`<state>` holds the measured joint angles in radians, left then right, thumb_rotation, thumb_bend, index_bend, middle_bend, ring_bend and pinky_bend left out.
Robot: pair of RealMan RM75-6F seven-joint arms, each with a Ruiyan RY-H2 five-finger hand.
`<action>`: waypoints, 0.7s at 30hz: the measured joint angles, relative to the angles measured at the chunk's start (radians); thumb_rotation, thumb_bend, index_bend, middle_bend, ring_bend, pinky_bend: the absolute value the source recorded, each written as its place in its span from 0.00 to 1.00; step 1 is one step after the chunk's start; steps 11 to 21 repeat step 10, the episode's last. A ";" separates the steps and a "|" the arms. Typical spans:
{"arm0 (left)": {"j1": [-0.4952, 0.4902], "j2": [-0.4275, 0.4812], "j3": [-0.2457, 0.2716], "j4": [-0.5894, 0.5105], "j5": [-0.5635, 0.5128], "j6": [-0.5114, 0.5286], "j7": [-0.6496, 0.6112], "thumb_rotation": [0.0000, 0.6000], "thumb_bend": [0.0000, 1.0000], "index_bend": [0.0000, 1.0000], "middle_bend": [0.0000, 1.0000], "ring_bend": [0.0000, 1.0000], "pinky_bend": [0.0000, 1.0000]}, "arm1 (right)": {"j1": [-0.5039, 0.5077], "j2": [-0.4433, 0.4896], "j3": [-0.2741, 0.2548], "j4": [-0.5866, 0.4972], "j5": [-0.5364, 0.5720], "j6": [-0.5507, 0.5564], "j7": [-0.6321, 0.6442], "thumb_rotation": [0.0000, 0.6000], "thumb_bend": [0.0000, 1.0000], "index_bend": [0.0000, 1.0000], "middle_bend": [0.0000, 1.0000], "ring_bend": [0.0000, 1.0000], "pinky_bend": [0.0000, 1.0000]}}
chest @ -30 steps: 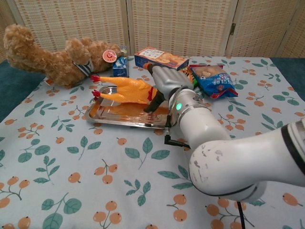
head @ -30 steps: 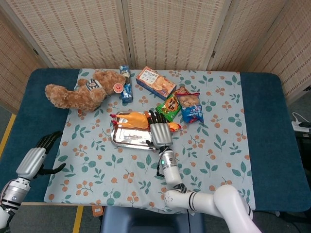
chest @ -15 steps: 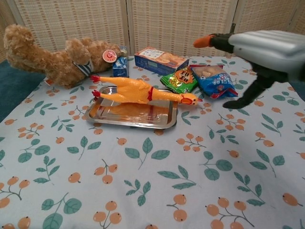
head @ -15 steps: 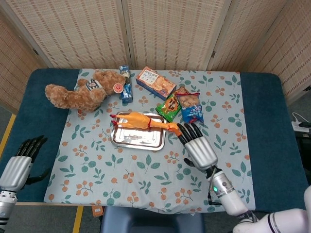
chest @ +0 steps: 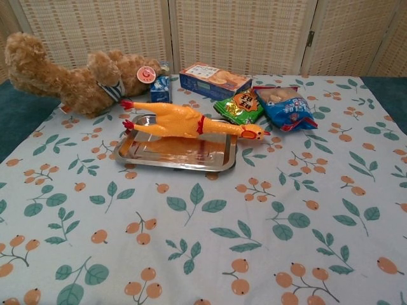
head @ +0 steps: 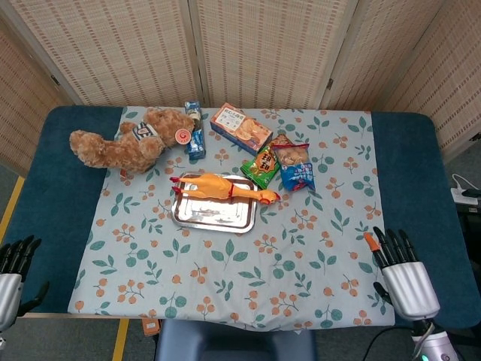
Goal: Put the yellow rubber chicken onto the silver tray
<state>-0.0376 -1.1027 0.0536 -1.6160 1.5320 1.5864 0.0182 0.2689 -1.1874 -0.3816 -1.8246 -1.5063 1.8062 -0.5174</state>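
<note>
The yellow rubber chicken [head: 218, 186] [chest: 181, 121] lies across the far side of the silver tray [head: 214, 214] [chest: 172, 152], its head and beak sticking out past the tray's right rim. My right hand [head: 406, 278] hangs at the table's near right edge, fingers spread, holding nothing. My left hand [head: 9, 277] is at the near left edge, fingers apart and empty. Neither hand shows in the chest view.
A brown teddy bear [head: 124, 143] lies at the far left. A blue carton [head: 195, 138], a biscuit box [head: 240, 128], a green snack bag [head: 263, 165] and a blue snack bag [head: 294, 167] sit behind and right of the tray.
My right hand let go of the chicken and drew back from the tray to the near right edge. My left hand slid back toward the near left corner.
</note>
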 measured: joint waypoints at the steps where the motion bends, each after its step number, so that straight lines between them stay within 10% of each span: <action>1: 0.001 0.004 0.004 -0.004 0.002 -0.010 0.005 1.00 0.38 0.00 0.00 0.00 0.00 | -0.017 -0.002 0.005 0.027 -0.001 0.009 0.024 1.00 0.13 0.00 0.00 0.00 0.00; 21: -0.008 0.048 0.016 -0.053 0.013 -0.066 0.023 1.00 0.38 0.00 0.00 0.00 0.00 | -0.123 0.049 0.091 0.135 -0.004 0.013 0.231 1.00 0.13 0.00 0.00 0.00 0.00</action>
